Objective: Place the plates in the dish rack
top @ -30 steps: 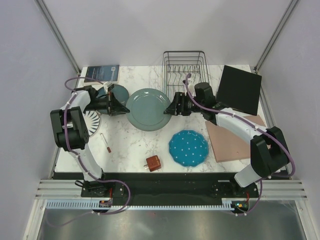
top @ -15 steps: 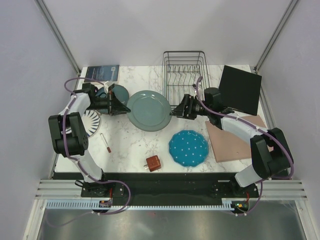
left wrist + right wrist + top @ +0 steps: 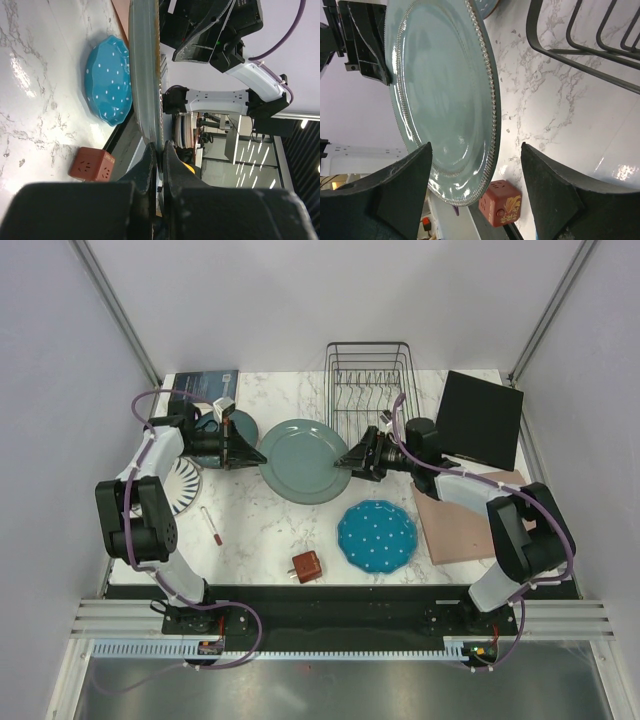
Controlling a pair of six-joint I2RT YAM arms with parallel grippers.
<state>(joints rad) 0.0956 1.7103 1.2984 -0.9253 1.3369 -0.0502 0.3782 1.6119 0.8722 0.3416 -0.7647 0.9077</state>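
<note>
Your grey-green plate [image 3: 305,460] has edged right toward the far dish rack [image 3: 368,380]. The left gripper [image 3: 250,453] stays pinched on its left rim; the right gripper [image 3: 352,462] gapes empty at the right rim. The rack looks bare, I think: no plate loaded yet.

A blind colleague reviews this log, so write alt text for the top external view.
From above, the left gripper is shut on the left rim of a grey-green plate in the centre, while the open right gripper sits at its right rim. A black wire dish rack stands behind, empty of plates; a blue dotted plate lies in front.
</note>
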